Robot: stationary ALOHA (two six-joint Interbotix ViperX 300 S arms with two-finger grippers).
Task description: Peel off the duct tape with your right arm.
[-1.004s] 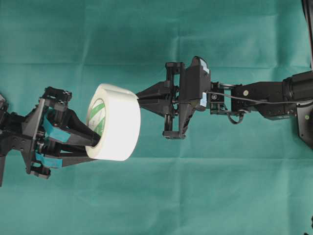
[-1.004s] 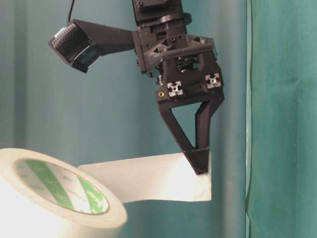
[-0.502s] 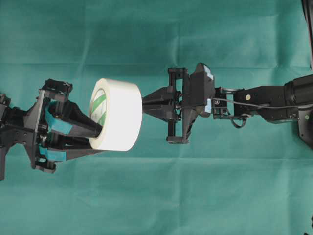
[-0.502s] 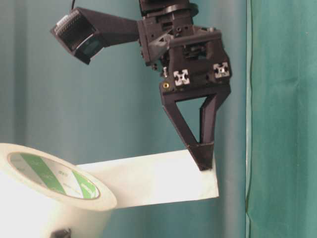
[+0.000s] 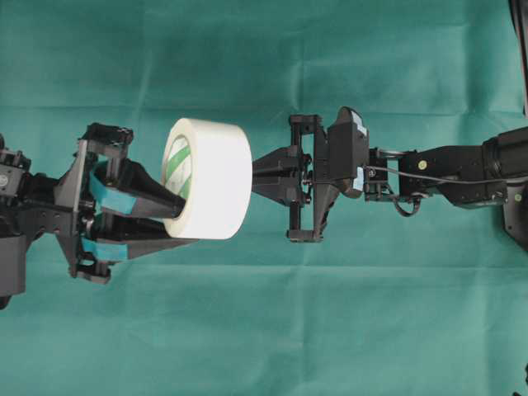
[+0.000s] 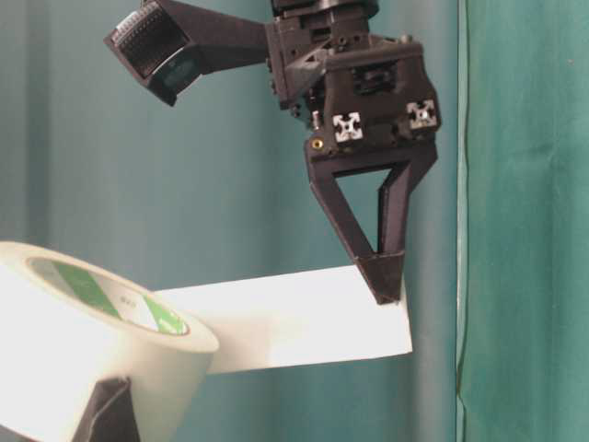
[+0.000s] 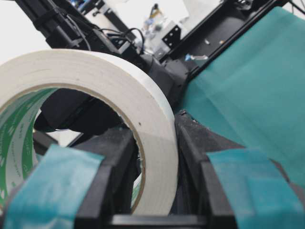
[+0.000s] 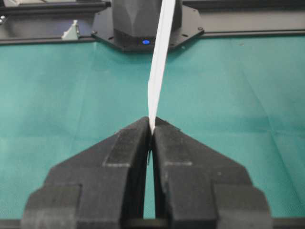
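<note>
The duct tape (image 5: 210, 177) is held up off the counter (image 5: 264, 330), which is covered in a green cloth, and it serves as the landmark for everything else. The roll stands on edge, its green-and-white striped core facing the left gripper (image 5: 177, 221). That gripper comes at the roll from the core side: one of its teal-patched fingers (image 7: 57, 183) reaches inside the core and the other (image 7: 243, 183) lies against the outer white face, so the jaws are clamped across the roll's wall.

On the side of the roll away from the core sits the right gripper (image 5: 257, 172), at the end of the right arm (image 5: 445, 169). Its two plain black fingers (image 8: 186, 167) are pressed together, the jaws clenched on the free end of the tape. In the table-level view a flat white strip (image 6: 294, 318) runs from the roll out to those fingertips, peeled clear of the roll and stretched nearly level, with the gripper pinching it close to its far end from above. The right wrist view shows the same strip edge-on, a thin white line rising from between the closed fingertips away toward the roll.

The strip is still joined to the roll at its near end.
</note>
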